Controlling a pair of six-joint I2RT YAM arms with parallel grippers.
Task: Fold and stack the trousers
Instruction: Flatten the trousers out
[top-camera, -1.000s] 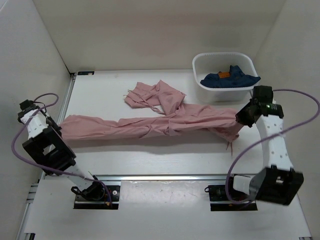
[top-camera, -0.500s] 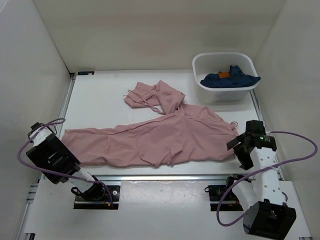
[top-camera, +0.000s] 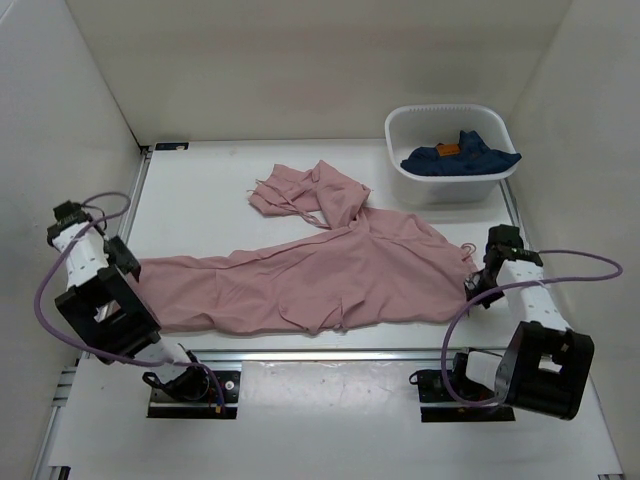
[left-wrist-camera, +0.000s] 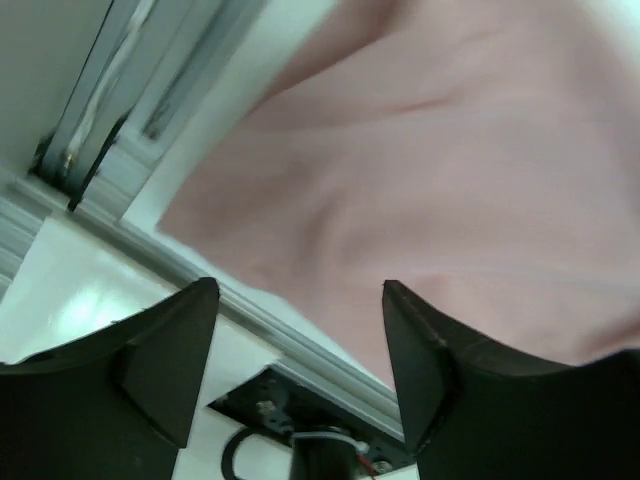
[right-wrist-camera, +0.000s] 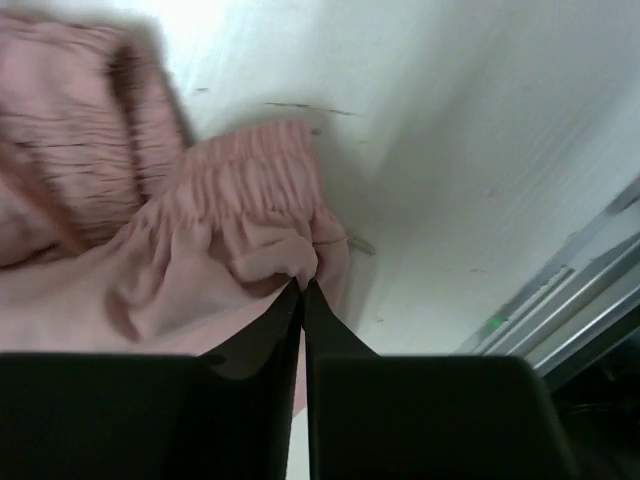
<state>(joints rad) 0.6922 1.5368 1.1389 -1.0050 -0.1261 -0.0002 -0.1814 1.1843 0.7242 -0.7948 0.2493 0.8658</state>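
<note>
You see the trousers (top-camera: 330, 280) lying spread on the white table (top-camera: 200, 200), in its near half. They reach almost from the left side to the right side. One long leg runs to the left, and the other leg is bent back toward the far side and lies wrinkled near the middle. The gathered waist is at the right end.

Your left gripper (left-wrist-camera: 300, 292) is at the left end of the long leg, just above the cloth. Its fingers (left-wrist-camera: 165, 350) are spread wide and there is nothing between them. In the left wrist view pink cloth and the metal rail (left-wrist-camera: 110, 120) show beyond them.

Your right gripper (right-wrist-camera: 303, 285) is at the right end, at the waist. Its fingers (right-wrist-camera: 260, 345) are pressed almost together, with only a thin slit between them, and a small fold of the elastic waistband is pinched at the tips.

In the far right corner stands a white tub (top-camera: 400, 130). Inside it lies a dark blue garment (top-camera: 470, 162) with an orange tag (top-camera: 447, 149), well apart from the trousers.
</note>
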